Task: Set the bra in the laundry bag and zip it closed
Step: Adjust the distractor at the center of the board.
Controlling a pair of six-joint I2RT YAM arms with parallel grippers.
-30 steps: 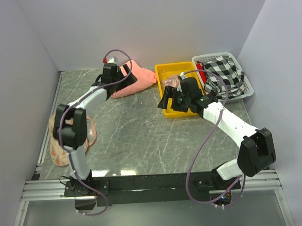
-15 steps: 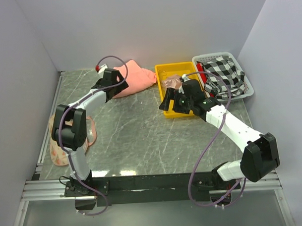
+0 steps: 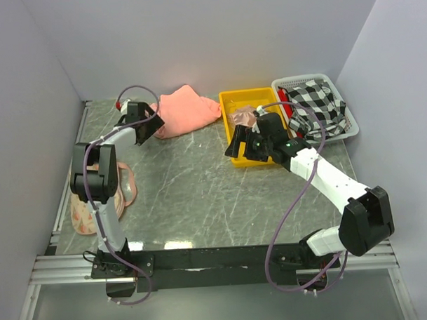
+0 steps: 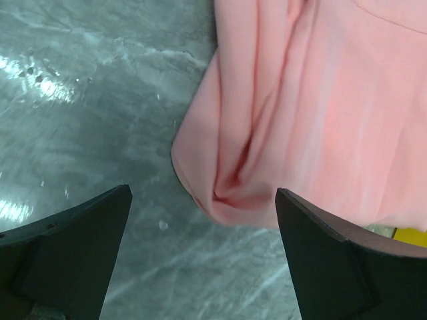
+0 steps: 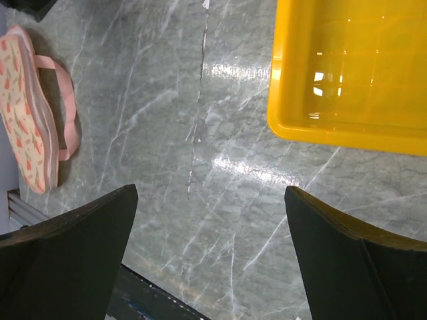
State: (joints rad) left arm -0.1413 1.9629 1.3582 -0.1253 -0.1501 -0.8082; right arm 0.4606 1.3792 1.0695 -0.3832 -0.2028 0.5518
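Find the left claw [image 3: 146,126] spread wide, pinching nothing, up at the far left of the counter [image 3: 193,182]. Through its wrist view, see both black fingers [image 4: 67,260] framing the rounded near-left fold of the salmon-pink cloth [image 4: 320,100], with bare marble left of that hem and a sliver of yellow at the lower right. Cannot judge contact between claw and cloth.

See the right claw [image 3: 238,144] likewise spread and holding nothing, poised at the near-left corner of the yellow tray [image 3: 250,93]. From its wrist, look down past the tray's rounded rim onto open counter.

Spot the bra [image 3: 241,117] bunched in the far half of that tray, just beyond the right claw and partly hidden behind it.

Locate the laundry bag [image 5: 27,113] lying flat near the left edge of the counter, well apart from the bra and half covered in the top view by the left arm [image 3: 95,175]. Cannot make out the state of its zip.

For room to move, have a broad bare stretch of marble between bag and tray, running from the cloth down to the metal rail [image 3: 59,267] at the near edge. Meet walls [image 3: 195,34] close on the left, far and right sides. Find the far right corner filled by a white basket [image 3: 347,131] holding a checked cloth [image 3: 313,107], just beside the tray. Note the salmon-pink cloth's right tip just beside the tray's far-left corner.
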